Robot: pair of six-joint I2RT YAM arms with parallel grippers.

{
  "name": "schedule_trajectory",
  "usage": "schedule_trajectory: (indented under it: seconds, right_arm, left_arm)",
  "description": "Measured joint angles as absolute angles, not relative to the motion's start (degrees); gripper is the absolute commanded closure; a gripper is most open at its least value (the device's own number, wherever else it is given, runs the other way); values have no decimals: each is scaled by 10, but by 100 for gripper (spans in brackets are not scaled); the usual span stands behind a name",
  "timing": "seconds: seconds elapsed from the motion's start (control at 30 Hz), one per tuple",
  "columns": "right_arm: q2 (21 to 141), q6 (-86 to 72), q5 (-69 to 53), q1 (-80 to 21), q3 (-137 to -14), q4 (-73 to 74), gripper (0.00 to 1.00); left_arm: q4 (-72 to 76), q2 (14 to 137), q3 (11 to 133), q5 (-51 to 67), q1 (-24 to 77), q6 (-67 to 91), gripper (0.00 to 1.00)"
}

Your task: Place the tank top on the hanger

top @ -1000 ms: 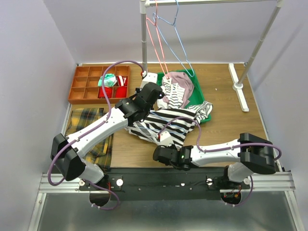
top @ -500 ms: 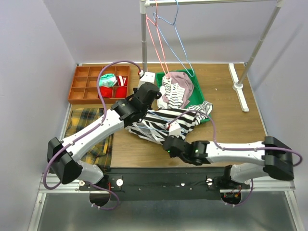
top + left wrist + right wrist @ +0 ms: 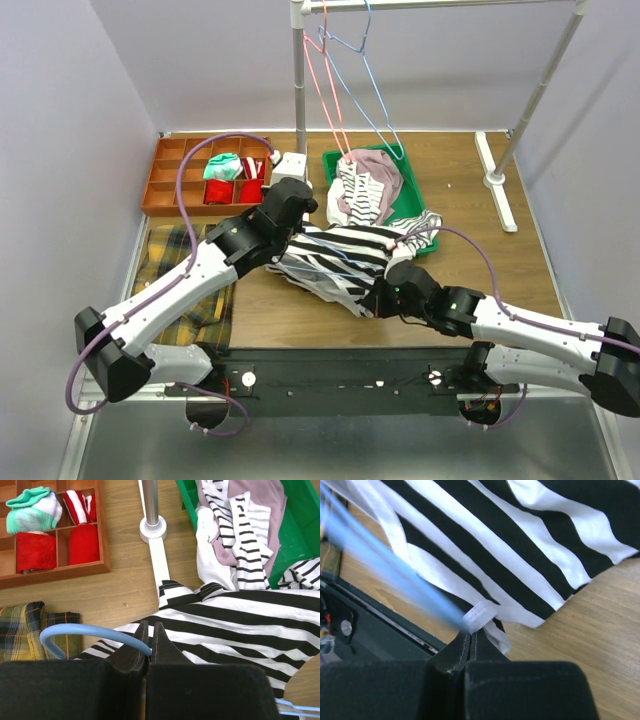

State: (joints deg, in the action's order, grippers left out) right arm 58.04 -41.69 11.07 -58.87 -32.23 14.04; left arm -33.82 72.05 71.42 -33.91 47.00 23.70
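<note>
Stretching out from its folded pose, the right arm now lies low across the lower right of the overhead view, and its right gripper (image 3: 471, 635) has closed since a second ago. It pinches a white stitched edge at the near border of the tank top (image 3: 338, 258), jaws fully together on the cloth. Meanwhile the left arm has drawn back a little toward the left of the frame.

In the left wrist view, the left gripper (image 3: 148, 632) is clamped narrow on the wire of the hanger (image 3: 90, 627), just below its curved hook, which arcs out to the left of the fingers. The hanger's blue wire runs as a blurred streak across the upper left of the right wrist view, above the striped cloth.

Bunched in loose folds, the tank top lies in the middle of the overhead view, between the two grippers, its far right corner touching the green bin (image 3: 300, 535). A dusty-pink garment (image 3: 378, 165) and finer-striped cloth fill that bin. At upper left sits a wooden divided tray (image 3: 158, 200), and a plaid cloth (image 3: 170, 250) lies below it under the left arm.
</note>
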Motion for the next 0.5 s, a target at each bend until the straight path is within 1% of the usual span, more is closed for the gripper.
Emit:
schedule_trajectory:
  seconds: [0.2, 0.5]
  right_arm:
    - [559, -434, 23, -502, -306, 129, 99]
    - [573, -435, -136, -364, -307, 107, 99]
  left_arm:
    - [-330, 673, 698, -339, 470, 227, 100]
    - [-328, 644, 662, -348, 470, 206, 100]
